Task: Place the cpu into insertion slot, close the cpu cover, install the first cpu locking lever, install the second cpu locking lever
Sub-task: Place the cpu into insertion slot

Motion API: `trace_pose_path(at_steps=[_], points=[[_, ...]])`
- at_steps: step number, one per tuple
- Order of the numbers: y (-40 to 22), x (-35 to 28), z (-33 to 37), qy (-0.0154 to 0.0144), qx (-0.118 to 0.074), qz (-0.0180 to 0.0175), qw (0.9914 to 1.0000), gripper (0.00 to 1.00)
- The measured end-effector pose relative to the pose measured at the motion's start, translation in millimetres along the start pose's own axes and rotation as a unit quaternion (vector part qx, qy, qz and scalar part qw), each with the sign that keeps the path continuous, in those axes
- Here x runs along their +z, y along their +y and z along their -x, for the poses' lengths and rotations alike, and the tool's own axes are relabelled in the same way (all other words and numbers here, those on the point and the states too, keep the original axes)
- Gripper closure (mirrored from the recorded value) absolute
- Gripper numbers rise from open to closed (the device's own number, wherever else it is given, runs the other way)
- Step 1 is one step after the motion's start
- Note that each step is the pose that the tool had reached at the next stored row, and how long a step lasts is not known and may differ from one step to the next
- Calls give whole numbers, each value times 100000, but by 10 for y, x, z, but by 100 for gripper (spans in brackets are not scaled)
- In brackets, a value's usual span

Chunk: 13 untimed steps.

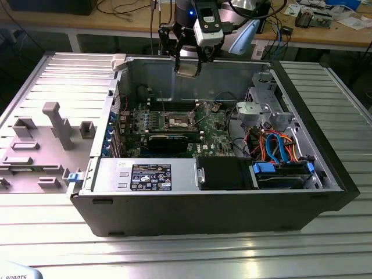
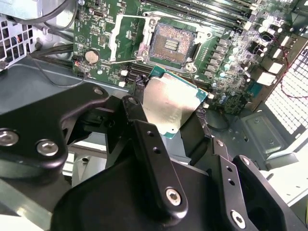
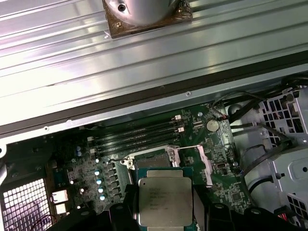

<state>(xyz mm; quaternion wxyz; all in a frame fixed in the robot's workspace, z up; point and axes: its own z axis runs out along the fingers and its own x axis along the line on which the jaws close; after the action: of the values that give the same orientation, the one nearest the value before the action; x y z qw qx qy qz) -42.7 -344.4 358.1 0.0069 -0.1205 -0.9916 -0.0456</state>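
My fingers (image 2: 147, 144) are clenched on the cpu (image 2: 171, 106), grasping it by two opposite edges and holding it in the air above the open computer case (image 1: 221, 224). Inside the case, on the green motherboard (image 1: 214, 129), the insertion slot (image 2: 171, 43) lies bare below the chip, with the cpu cover (image 2: 127, 38) swung open just beside it. The case stands on the ribbed metal bench (image 1: 174, 256).
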Motion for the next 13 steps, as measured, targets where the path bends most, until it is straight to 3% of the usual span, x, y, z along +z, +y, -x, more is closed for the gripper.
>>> trace_pose_path(at_steps=[9,13], points=[[-2,2,-5,-76,873,18,99996,46],[-2,10,-5,-326,3694,83,99931,46]])
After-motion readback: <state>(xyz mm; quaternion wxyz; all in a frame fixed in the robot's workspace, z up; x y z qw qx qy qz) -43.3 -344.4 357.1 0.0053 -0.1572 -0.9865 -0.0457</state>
